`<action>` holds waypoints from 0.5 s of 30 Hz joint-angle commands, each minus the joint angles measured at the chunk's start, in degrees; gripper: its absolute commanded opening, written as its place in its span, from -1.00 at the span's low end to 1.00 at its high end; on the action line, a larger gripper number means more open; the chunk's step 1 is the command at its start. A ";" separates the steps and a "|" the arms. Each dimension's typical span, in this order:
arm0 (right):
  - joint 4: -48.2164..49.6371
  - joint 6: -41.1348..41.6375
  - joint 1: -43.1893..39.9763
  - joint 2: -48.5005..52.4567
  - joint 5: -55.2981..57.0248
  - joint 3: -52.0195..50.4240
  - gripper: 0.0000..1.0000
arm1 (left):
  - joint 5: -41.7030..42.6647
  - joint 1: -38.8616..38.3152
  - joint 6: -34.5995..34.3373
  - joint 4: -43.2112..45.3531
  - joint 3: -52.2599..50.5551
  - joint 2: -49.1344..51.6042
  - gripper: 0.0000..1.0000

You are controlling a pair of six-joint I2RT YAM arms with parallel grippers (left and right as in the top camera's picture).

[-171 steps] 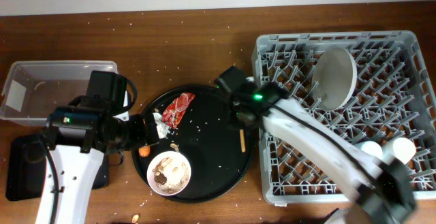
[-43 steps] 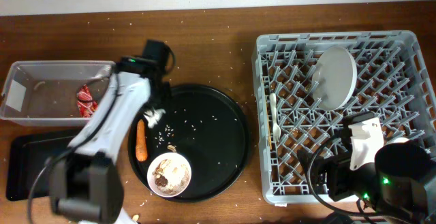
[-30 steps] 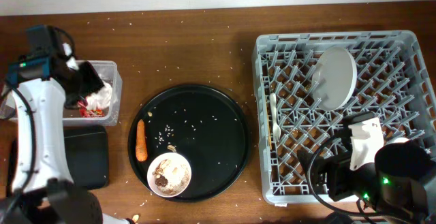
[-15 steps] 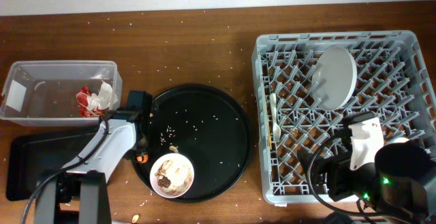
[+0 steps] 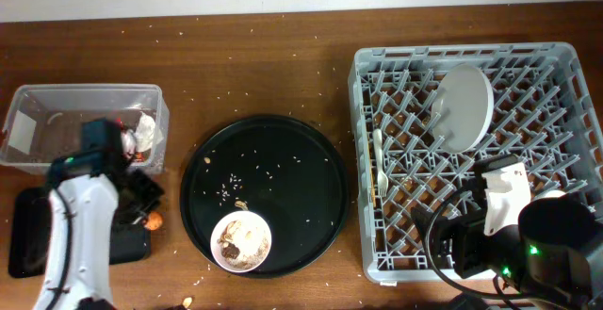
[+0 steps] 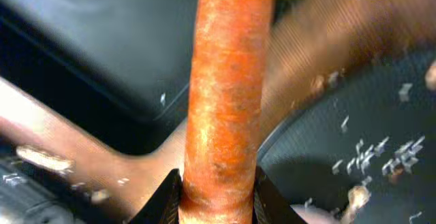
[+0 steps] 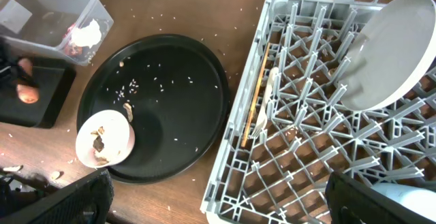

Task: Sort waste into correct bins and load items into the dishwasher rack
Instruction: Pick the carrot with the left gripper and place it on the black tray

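Plate point(image 5: 464, 107) racked, tissue point(image 7: 88, 32) binned: left claw point(image 6: 218, 197) clamps carrot stick point(image 6: 228, 94) by black tray point(image 5: 28, 235), right claw point(image 7: 221, 205) spread empty, bowl point(image 5: 240, 241) unloaded.

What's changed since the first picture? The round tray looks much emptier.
The red wrapper and tissue went from the round black tray into the clear tub. The chopstick moved into the rack. The left gripper took the carrot stick off that tray and holds it by the shallow black tray. Bowl and plate stayed.
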 commanded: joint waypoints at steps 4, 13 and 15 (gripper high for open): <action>0.15 0.04 0.42 -0.07 -0.11 0.26 0.97 | 15.78 21.20 -2.03 5.18 -3.15 -0.04 0.74; 0.15 0.07 0.42 -0.07 -0.11 0.26 0.98 | 12.11 -20.35 21.97 2.01 -0.98 -9.92 0.27; 0.15 0.04 0.42 -0.07 -0.11 0.26 0.97 | 8.04 -35.91 21.86 2.43 -1.05 -9.25 0.00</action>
